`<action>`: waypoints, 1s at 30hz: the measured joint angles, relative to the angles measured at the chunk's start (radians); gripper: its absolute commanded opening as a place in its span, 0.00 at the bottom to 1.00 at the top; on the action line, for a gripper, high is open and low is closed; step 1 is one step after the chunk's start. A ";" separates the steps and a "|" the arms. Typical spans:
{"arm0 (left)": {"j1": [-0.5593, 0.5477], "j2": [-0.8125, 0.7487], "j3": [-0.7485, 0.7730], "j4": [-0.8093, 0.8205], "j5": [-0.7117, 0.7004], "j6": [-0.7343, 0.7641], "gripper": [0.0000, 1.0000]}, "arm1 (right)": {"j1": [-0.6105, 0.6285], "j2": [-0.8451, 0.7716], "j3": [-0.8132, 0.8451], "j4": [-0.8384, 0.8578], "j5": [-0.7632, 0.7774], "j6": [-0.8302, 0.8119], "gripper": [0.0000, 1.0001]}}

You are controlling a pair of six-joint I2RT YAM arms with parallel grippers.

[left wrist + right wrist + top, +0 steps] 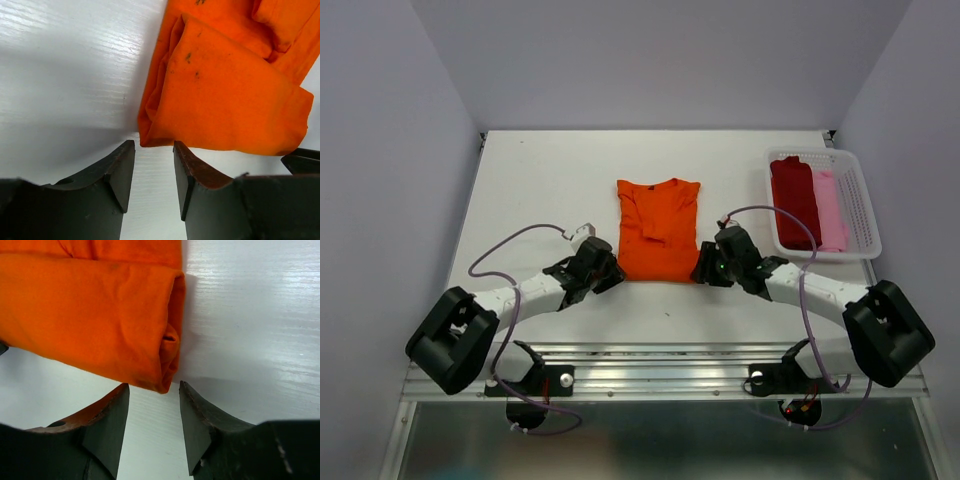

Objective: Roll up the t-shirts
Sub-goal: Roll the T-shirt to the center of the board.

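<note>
The orange t-shirt (658, 228) lies flat in the middle of the table, sides folded in, its near hem turned over in a low roll. My left gripper (611, 275) is open and empty just short of the roll's left corner (150, 137). My right gripper (704, 272) is open and empty just short of the roll's right corner (167, 380). The shirt fills the top of the left wrist view (225, 90) and the right wrist view (90, 315). A dark red t-shirt (794, 198) and a pale pink t-shirt (830, 208) lie in the basket.
A white plastic lattice basket (863, 215) stands at the right back of the white table (540, 190). Grey walls close in the table's left, back and right sides. Purple cables loop above both arms.
</note>
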 measured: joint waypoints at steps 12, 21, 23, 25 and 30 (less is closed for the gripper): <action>0.000 0.073 -0.002 0.078 0.019 -0.013 0.33 | 0.000 0.091 -0.012 0.062 -0.011 0.002 0.28; 0.000 0.129 -0.002 0.136 0.025 -0.021 0.00 | 0.000 0.097 -0.018 0.092 -0.022 0.000 0.02; 0.000 0.128 -0.002 0.136 0.026 -0.022 0.00 | 0.000 0.096 -0.018 0.093 -0.026 -0.002 0.01; 0.000 0.122 -0.002 0.128 0.025 -0.022 0.00 | 0.000 0.091 -0.018 0.091 -0.029 -0.004 0.01; 0.000 0.043 -0.007 0.078 0.028 -0.029 0.00 | 0.000 0.031 -0.018 0.065 -0.041 -0.004 0.01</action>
